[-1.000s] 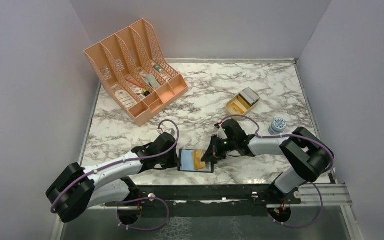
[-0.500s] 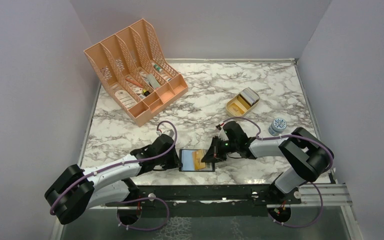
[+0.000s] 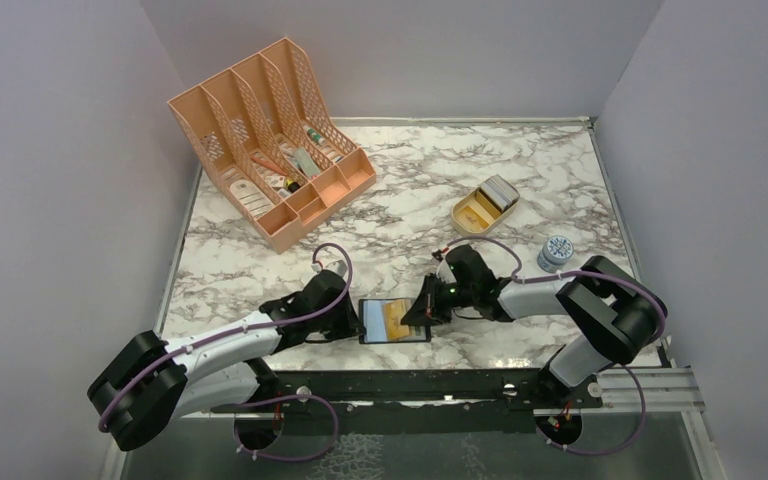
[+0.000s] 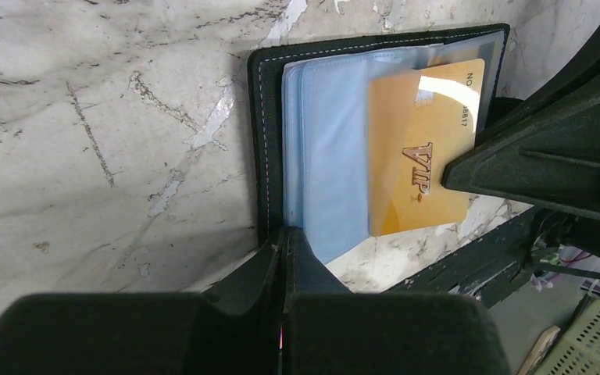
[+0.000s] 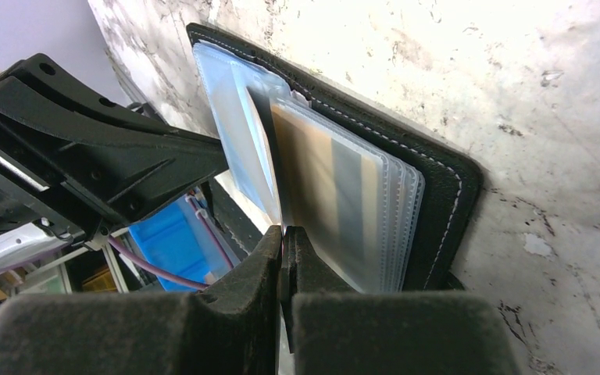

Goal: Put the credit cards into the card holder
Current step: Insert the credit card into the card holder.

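The left gripper (image 3: 354, 320) is pressed together, pinching the edge of the open card holder (image 4: 266, 141). The right gripper (image 3: 415, 312), also closed, pinches a tan-orange credit card from the opposite side. The card (image 4: 418, 156) sits partly among the holder's clear leaves. The holder lies at the table's (image 3: 410, 180) near edge. Farther back, well apart, a gold tin (image 3: 473, 212) holds more cards (image 3: 500, 188). A peach organiser (image 3: 260, 120) stands at the far left.

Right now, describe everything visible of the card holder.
The card holder is black, leather-like, white-stitched, lying open on the marble table near its front edge. Clear bluish sleeves fill it; a gold card sits partly among them. The left hand is shut on its edge; the right hand pinches the card.
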